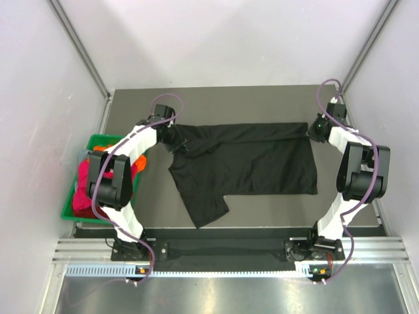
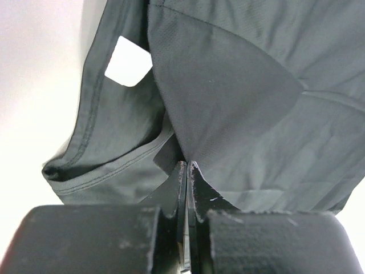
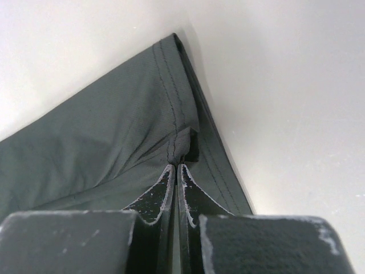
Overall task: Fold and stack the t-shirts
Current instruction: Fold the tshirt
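Note:
A black t-shirt (image 1: 249, 163) lies spread across the dark table (image 1: 262, 104), one sleeve pointing to the near edge. My left gripper (image 1: 175, 134) is shut on the shirt's far left part, near the collar. In the left wrist view its jaws (image 2: 188, 165) pinch a fold of black cloth (image 2: 239, 103), with the white neck label (image 2: 128, 61) just beyond. My right gripper (image 1: 310, 129) is shut on the far right corner. The right wrist view shows that gripper (image 3: 175, 166) clamping the stitched hem corner (image 3: 142, 125). More t-shirts, red and magenta (image 1: 84, 190) and orange (image 1: 99, 148), lie heaped at the left.
A green plastic bin (image 1: 71, 208) stands at the table's left edge and holds the coloured shirts, partly hidden behind the left arm. White walls close in on both sides and at the back. A metal rail (image 1: 222, 252) runs along the near edge between the arm bases.

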Action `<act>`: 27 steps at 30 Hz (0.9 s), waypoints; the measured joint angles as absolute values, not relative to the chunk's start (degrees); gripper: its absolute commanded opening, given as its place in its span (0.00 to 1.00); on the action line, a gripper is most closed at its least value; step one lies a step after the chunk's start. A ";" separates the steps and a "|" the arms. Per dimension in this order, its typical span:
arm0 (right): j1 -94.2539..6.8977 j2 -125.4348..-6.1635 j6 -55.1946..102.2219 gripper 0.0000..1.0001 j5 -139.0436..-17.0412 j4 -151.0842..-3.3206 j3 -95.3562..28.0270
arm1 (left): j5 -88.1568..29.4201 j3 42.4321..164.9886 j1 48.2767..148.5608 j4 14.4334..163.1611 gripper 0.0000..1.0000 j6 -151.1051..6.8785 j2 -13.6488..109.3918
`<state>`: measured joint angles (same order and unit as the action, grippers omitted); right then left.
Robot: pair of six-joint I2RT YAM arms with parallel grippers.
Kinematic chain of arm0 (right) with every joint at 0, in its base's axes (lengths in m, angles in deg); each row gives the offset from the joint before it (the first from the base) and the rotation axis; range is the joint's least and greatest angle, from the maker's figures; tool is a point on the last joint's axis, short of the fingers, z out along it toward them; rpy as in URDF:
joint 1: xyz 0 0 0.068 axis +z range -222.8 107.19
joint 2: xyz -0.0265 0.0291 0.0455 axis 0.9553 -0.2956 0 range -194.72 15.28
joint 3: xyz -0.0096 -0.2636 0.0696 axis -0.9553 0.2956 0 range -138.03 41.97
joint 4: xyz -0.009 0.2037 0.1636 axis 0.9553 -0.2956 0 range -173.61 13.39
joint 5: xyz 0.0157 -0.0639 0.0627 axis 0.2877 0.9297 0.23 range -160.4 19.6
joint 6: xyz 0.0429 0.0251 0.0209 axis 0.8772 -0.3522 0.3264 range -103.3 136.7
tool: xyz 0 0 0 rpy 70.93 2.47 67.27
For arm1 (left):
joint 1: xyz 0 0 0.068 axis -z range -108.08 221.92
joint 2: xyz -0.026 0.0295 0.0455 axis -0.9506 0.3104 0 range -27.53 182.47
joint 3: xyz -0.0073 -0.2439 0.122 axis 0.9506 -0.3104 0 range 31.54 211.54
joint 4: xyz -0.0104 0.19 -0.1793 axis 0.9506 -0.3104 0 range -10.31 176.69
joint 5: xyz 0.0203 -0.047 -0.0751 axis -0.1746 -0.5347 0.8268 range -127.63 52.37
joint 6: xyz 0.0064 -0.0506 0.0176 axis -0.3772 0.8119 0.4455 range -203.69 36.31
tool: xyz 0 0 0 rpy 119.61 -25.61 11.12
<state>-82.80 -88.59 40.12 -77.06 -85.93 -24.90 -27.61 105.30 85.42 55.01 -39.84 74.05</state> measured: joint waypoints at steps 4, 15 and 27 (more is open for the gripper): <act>-82.85 -88.59 39.73 0.00 -76.25 -86.19 -24.86 | -28.05 102.63 85.63 55.03 0.00 -39.73 73.98; -83.46 -88.75 39.20 0.00 -75.66 -86.43 -24.51 | -30.19 101.23 85.61 54.99 0.00 -39.64 73.98; -83.44 -88.72 39.83 0.30 -73.87 -89.95 -24.14 | -30.14 99.59 87.58 53.98 0.37 -41.13 73.98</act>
